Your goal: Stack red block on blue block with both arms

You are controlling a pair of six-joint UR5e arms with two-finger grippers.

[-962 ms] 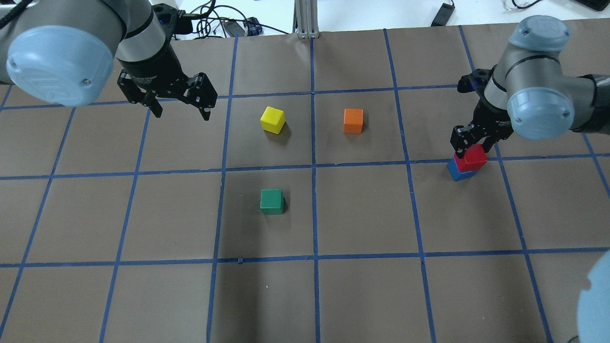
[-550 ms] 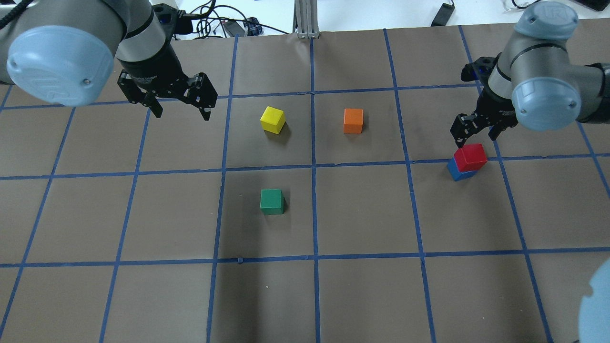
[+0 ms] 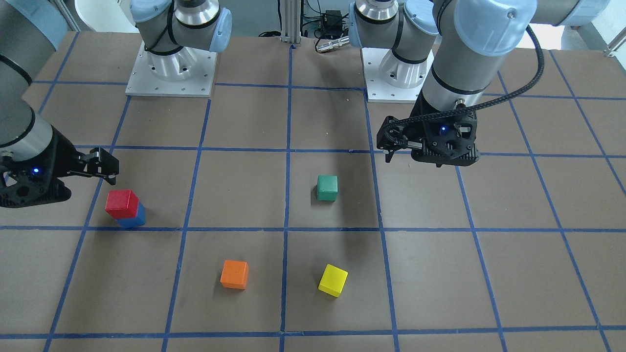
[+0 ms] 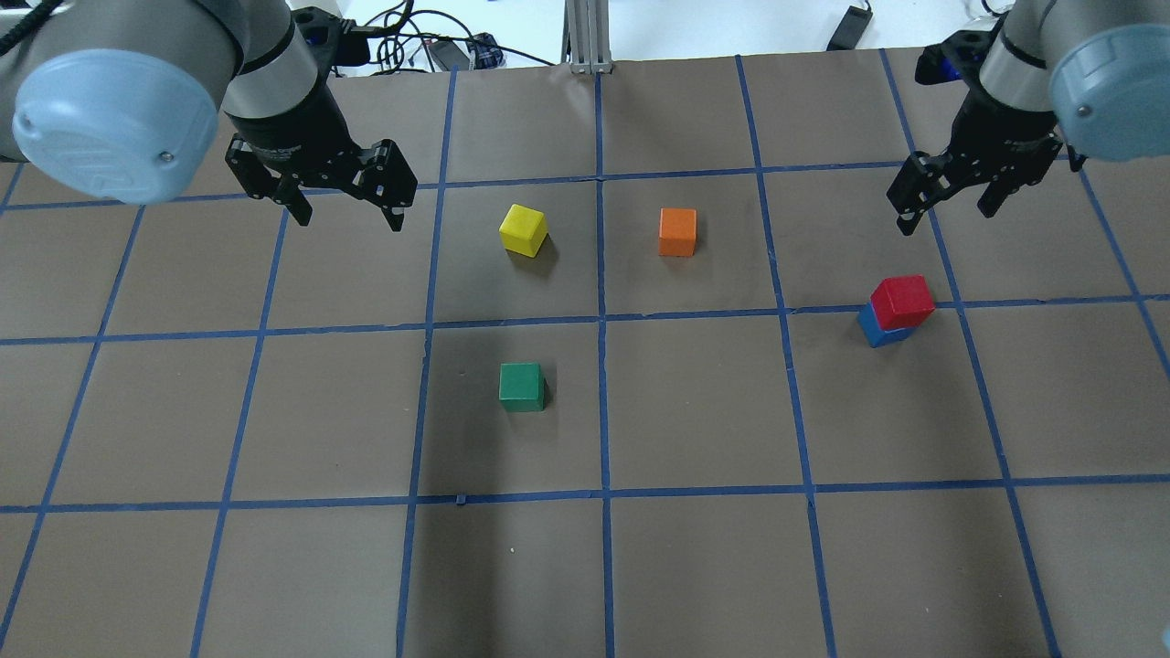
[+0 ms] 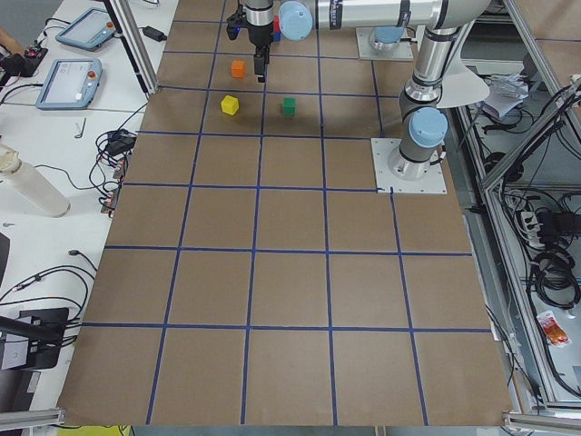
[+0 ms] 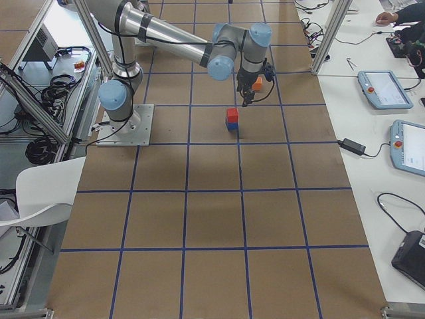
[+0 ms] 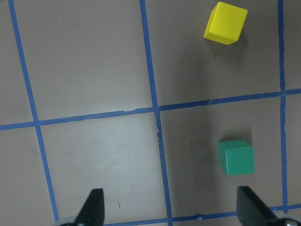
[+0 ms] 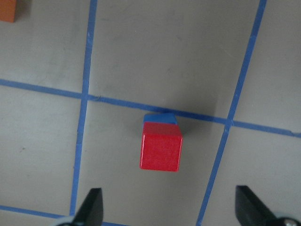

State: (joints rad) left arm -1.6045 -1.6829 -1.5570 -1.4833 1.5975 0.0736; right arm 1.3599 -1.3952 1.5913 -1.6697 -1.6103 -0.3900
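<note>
My right gripper (image 4: pixel 946 217) has its fingers (image 8: pixel 94 209) spread wide with nothing between them. It hangs in the air above the table, almost straight above the stack and not touching it. Straight below its wrist camera sits the small solid matte red block (image 8: pixel 161 151), resting on top of the small solid matte blue block (image 8: pixel 160 117). The red block is a cube, so it has no long axis. It sits flat, top face up, turned a little against the blue tape grid lines (image 4: pixel 603 320), and shifted slightly so that a strip of the blue block shows along one side. The stack stands just beside a tape line on the brown paper-covered table (image 4: pixel 695 411). It is out from the right arm's base, roughly midway between the robot-side edge and the operators' edge and well away from any corner. My left gripper (image 4: pixel 348 219) also has its fingers (image 7: pixel 94 209) wide apart and empty. It hovers well in from the operators' edge, with a yellow cube (image 4: pixel 523 229) and a green cube (image 4: pixel 521 386) in its wrist view. An orange cube (image 4: pixel 677 231) lies between the yellow one and the stack. The embossed mark on the left arm's light-blue joint cap (image 4: pixel 110 110) is too blurred for me to read.
</note>
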